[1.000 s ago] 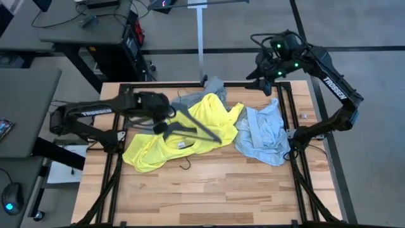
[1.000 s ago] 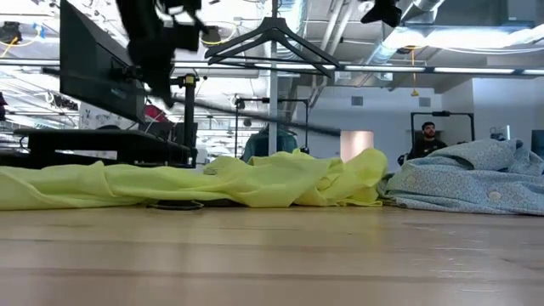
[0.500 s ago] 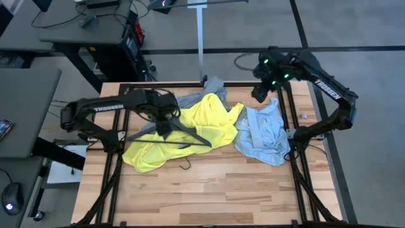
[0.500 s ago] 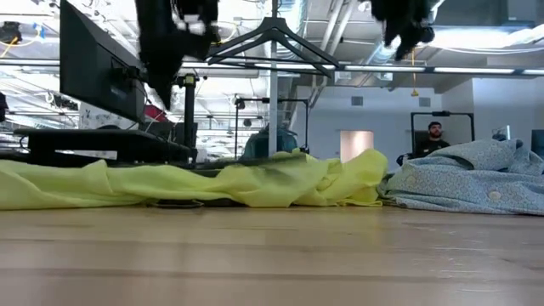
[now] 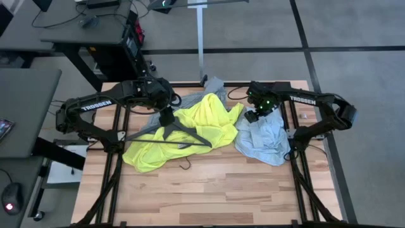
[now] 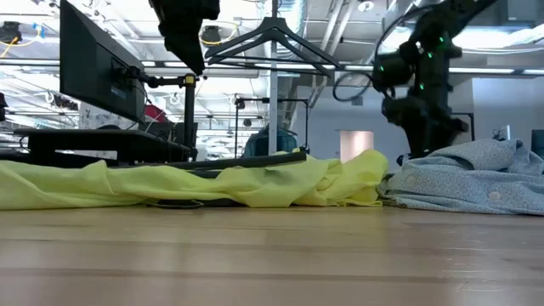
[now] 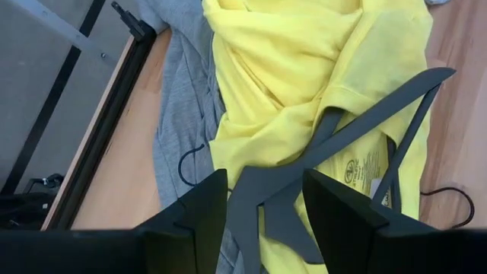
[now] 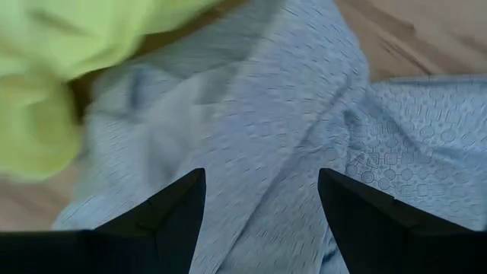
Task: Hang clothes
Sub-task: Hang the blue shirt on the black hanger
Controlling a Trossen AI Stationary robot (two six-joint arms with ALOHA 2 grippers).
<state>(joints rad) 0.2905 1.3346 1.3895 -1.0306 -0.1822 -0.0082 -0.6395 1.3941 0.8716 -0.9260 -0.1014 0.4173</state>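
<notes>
The neon-yellow T-shirt [image 5: 202, 120] lies crumpled mid-table, over part of the grey T-shirt [image 5: 212, 85] at the far edge. A dark hanger [image 5: 174, 132] rests flat on the yellow T-shirt [image 7: 304, 68]. My left gripper [image 5: 166, 115] hangs open above the hanger's neck [image 7: 262, 190], well clear of it in the low view [image 6: 187, 34]. The light-blue shirt [image 5: 262, 136] lies bunched at the right. My right gripper [image 5: 255, 114] stands open close above its far part [image 8: 289, 114]; whether it touches the cloth does not show.
A rack pole [image 5: 200, 38] rises behind the table's far edge, and a black hanger [image 6: 272, 38] hangs on its rail. A thin wire hook [image 5: 185, 166] sticks out from under the yellow T-shirt. Bare wood [image 5: 209, 196] fills the near half of the table.
The hanger, held up and tilted a second ago, has come down flat onto the yellow T-shirt. My left gripper has shifted toward the table's right and stays above it. My right gripper has swung from beyond the far right corner down and toward the near side to the light-blue shirt.
</notes>
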